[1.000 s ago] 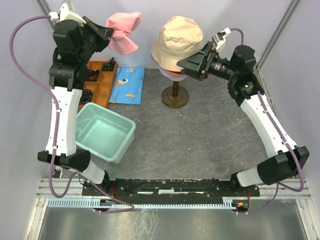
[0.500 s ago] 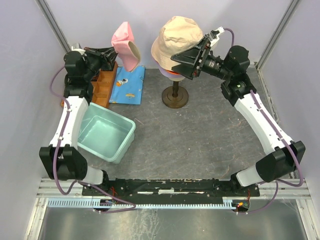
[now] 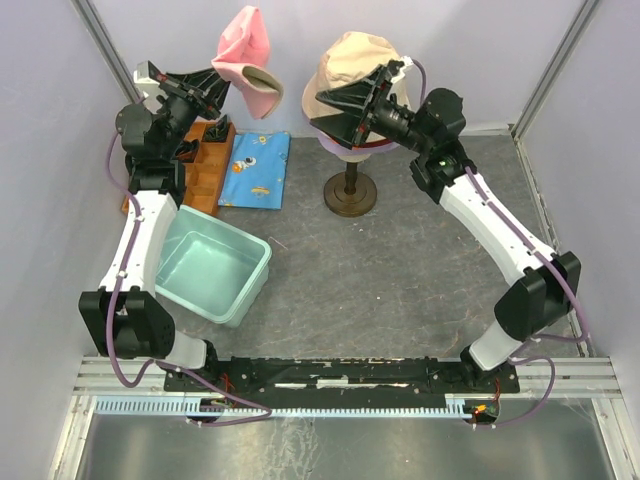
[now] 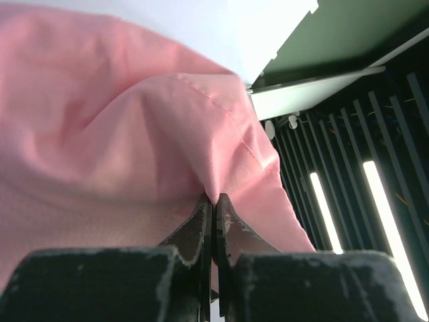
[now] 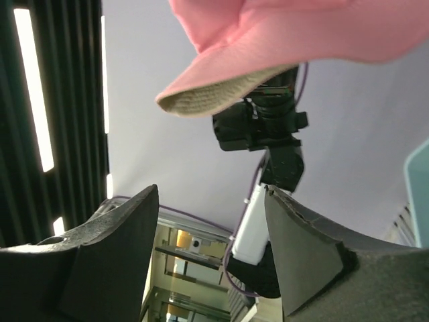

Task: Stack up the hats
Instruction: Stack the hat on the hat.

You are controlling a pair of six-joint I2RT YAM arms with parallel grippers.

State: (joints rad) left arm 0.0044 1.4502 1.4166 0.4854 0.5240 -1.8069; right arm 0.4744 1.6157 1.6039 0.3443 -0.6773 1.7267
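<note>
The left gripper (image 4: 213, 199) pinches the pink hat (image 3: 245, 60) above the table's far-left corner, and the spread right gripper (image 3: 322, 105) seems to reach for it; next it must go onto the cream-beige hat (image 3: 352, 58).

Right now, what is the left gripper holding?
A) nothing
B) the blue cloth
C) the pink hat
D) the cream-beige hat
C: the left gripper is pinched shut on a fold of the pink hat, which hangs in the air above the table.
</note>
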